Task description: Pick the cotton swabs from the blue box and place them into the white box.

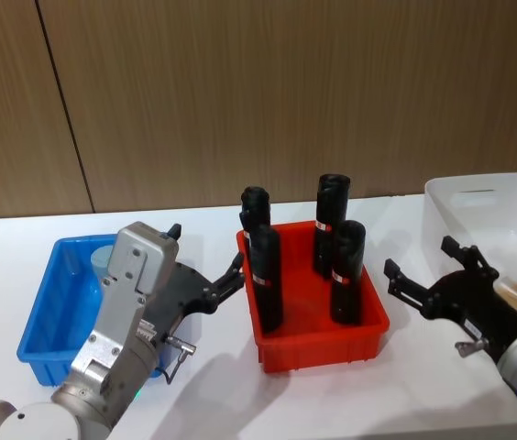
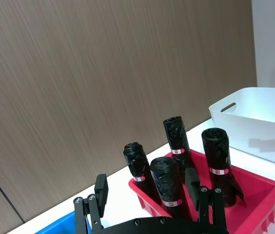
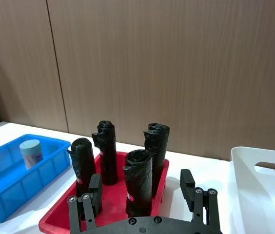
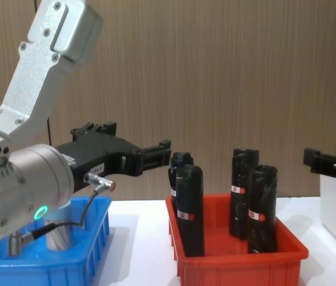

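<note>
Wood-panelled wall behind a white bench [image 1: 396, 394]. The left gripper [image 1: 205, 249], jaws apart and empty, hung beside the blue box [image 1: 43, 321]. The right gripper [image 1: 419, 257], likewise apart, waited before the white box [image 1: 478, 183]. Judged step: approach to a pick, calling next for descent onto the cotton swabs [image 3: 31, 152]. The right wrist view showed them upright in the blue box; in the head view the arm half hid them.

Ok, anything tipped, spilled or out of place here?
Nothing stands out. Four black rolls stand upright in the red plastic bin, one clear cotton-swab jar stands in the blue plastic bin, and the left end effector and right end effector hover open, empty.
</note>
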`<move>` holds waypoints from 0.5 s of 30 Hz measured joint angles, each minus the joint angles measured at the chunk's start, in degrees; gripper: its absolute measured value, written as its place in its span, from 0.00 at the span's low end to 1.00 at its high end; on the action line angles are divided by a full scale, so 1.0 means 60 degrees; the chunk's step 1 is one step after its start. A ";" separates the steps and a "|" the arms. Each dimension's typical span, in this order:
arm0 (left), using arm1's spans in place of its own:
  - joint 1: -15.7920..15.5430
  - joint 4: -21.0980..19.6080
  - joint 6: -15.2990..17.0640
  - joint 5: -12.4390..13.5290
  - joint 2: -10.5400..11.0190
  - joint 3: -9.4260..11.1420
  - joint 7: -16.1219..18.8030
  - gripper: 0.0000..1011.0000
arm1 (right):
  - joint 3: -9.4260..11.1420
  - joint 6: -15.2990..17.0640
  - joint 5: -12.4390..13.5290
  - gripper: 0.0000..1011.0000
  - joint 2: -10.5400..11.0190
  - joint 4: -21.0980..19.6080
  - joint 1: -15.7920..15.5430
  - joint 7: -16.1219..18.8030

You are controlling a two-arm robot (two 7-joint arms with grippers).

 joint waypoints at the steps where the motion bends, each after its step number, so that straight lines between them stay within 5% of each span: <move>1: 0.0000 0.0000 0.0000 0.0000 0.0000 0.0000 0.0000 0.99 | 0.0019 -0.0013 0.0043 0.99 0.0009 0.0081 0.0058 0.0105; 15: 0.0000 0.0000 0.0000 0.0000 0.0000 0.0000 0.0000 0.99 | 0.0272 -0.0202 0.0717 0.99 -0.0007 0.2336 0.1521 0.2391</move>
